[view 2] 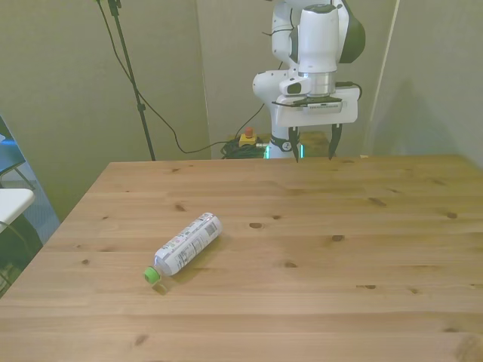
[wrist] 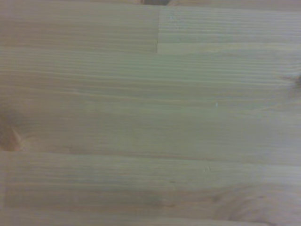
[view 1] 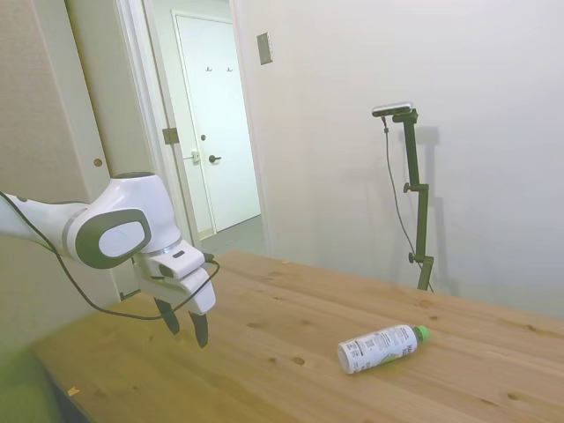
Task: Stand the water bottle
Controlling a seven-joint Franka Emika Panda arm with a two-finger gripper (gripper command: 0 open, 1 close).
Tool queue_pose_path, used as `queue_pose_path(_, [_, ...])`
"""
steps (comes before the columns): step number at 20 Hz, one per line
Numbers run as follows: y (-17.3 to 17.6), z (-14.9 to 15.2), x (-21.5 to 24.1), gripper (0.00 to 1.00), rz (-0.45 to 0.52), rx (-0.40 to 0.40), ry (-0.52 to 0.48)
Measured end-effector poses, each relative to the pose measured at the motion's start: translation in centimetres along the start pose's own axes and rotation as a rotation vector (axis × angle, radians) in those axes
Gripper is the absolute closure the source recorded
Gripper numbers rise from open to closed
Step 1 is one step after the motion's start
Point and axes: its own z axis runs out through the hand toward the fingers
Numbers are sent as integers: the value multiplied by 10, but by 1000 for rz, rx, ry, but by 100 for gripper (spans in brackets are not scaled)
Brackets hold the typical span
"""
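My pincer point(view 2: 315, 148) hangs above the far edge of the bench point(view 2: 317, 226), pointing straight down, with its two dark fingers point(view 2: 333, 142) spread apart and nothing between them. In the side view the pincer point(view 1: 184, 326) sits at the end of the white arm point(view 1: 115, 231), its fingertips a little above the wood and not touching it.

The water bottle point(view 2: 188, 243) lies on its side on the bench, well apart from the pincer. In the front view I see it toward the front view's left and nearer the camera than the pincer, resting at a slant: its green cap point(view 2: 152, 276) points toward the camera and the front view's left, while its clear base points back toward the middle of the bench. The white label with dark print wraps most of its body. In the side view the water bottle point(view 1: 379, 347) lies across the planks with its green cap point(view 1: 421, 333) on the end turned away from the pincer, so the base is the end closer to my fingers. Open wood lies between the two.

My wrist view shows only blurred bench point(wrist: 150, 113) planks, with wood grain and a dark knot at one edge; the bottle does not appear in it.
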Motion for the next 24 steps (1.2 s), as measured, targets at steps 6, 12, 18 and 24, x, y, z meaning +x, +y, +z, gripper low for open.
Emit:
queue_pose_path(6, [-11,-13,10,0,29,28,26])
queue_pose_path(12, [-13,-31,79,0,135,43,91])
queue_pose_path(18, [15,-22,182,0,280,28,124])
queue_pose_path(24, [11,-11,227,0,351,25,141])
